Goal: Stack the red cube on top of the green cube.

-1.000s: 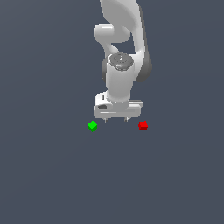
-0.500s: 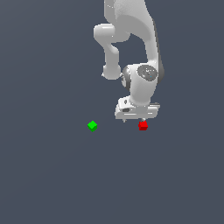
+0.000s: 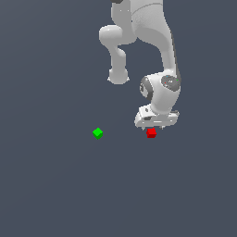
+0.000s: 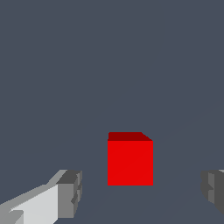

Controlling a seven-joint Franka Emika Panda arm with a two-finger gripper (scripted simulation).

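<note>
The red cube (image 3: 151,133) lies on the grey floor, right under my gripper (image 3: 156,127) in the exterior view. In the wrist view the red cube (image 4: 130,159) sits between my two fingers, one fingertip (image 4: 70,193) on one side and the other at the frame edge, both apart from it. The gripper (image 4: 142,192) is open and holds nothing. The green cube (image 3: 97,133) lies corner-on like a diamond, well off to the exterior view's left of the red cube. It does not show in the wrist view.
The white arm (image 3: 157,55) rises behind and above the red cube. The floor (image 3: 55,185) is plain dark grey, with no other objects in view.
The gripper has moved toward the exterior view's right, from between the two cubes to over the red cube, and dropped lower. Neither cube has moved.
</note>
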